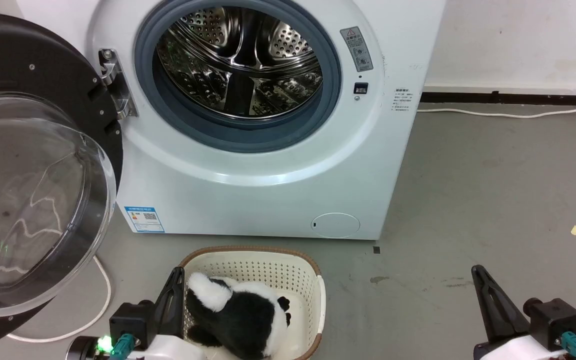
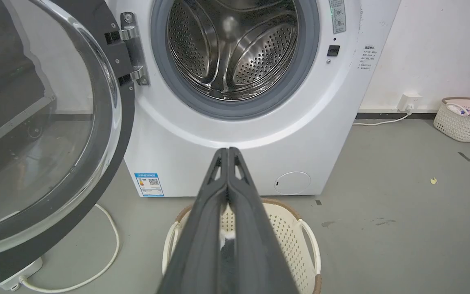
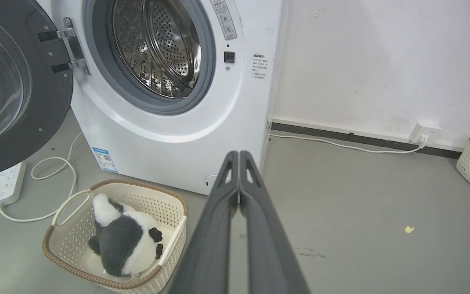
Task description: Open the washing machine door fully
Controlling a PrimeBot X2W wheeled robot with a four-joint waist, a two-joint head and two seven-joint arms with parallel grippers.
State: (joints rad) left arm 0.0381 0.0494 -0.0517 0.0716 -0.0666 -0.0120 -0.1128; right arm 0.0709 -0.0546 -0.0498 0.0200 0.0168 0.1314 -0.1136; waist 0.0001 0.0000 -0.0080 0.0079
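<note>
Washing machine door [image 1: 23,55] swung wide on its hinge [image 1: 115,85], ahead and to the left of the left gripper [image 1: 177,274], apart from it; washing machine [image 1: 248,195] ahead, between both grippers. Left gripper and right gripper [image 1: 478,272] each with fingers pressed together, holding nothing. Basket [image 1: 320,290] with plush panda [image 1: 243,315] just right of left gripper.
</note>
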